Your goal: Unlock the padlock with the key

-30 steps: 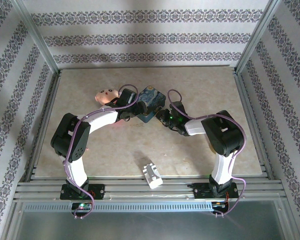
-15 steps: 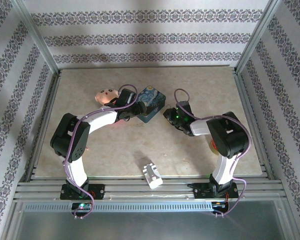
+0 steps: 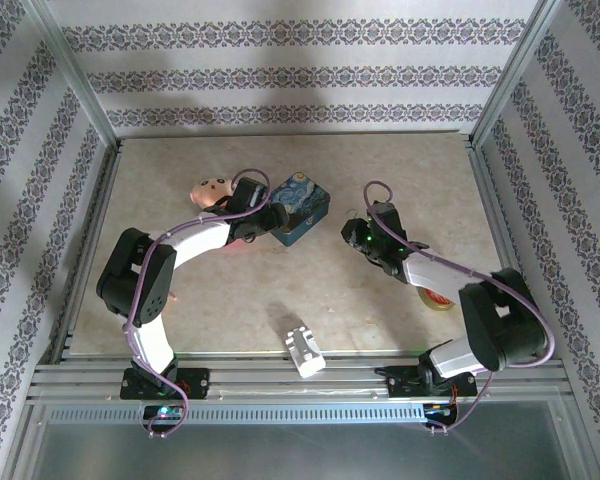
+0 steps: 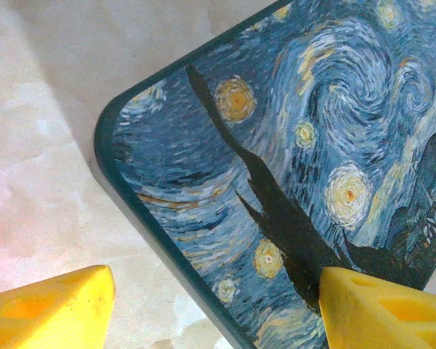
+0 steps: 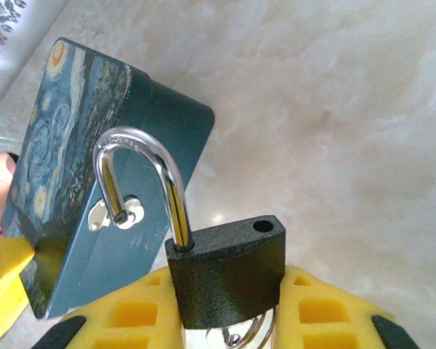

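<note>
The dark grey padlock [image 5: 225, 273] stands upright between the yellow fingers of my right gripper [image 5: 229, 291], which is shut on its body. Its shiny shackle [image 5: 142, 145] is sprung open, and the free end hangs clear of its hole, close to the white hasp [image 5: 116, 212] on the blue starry tin [image 5: 80, 189]. A silvery ring [image 5: 243, 336] peeks out under the padlock; the key itself is hidden. In the top view my right gripper [image 3: 355, 232] is just right of the tin [image 3: 300, 205]. My left gripper [image 4: 214, 291] is open, straddling the tin's corner [image 4: 276, 160].
A white plastic block [image 3: 304, 349] lies near the table's front edge. A pink doll lies behind my left arm. A small round yellowish thing [image 3: 438, 298] lies under my right forearm. Metal rails frame the table's sides.
My right gripper has drawn back to the right, away from the tin, with the padlock in it, and its elbow swung low and right. The left arm stayed at the tin.
</note>
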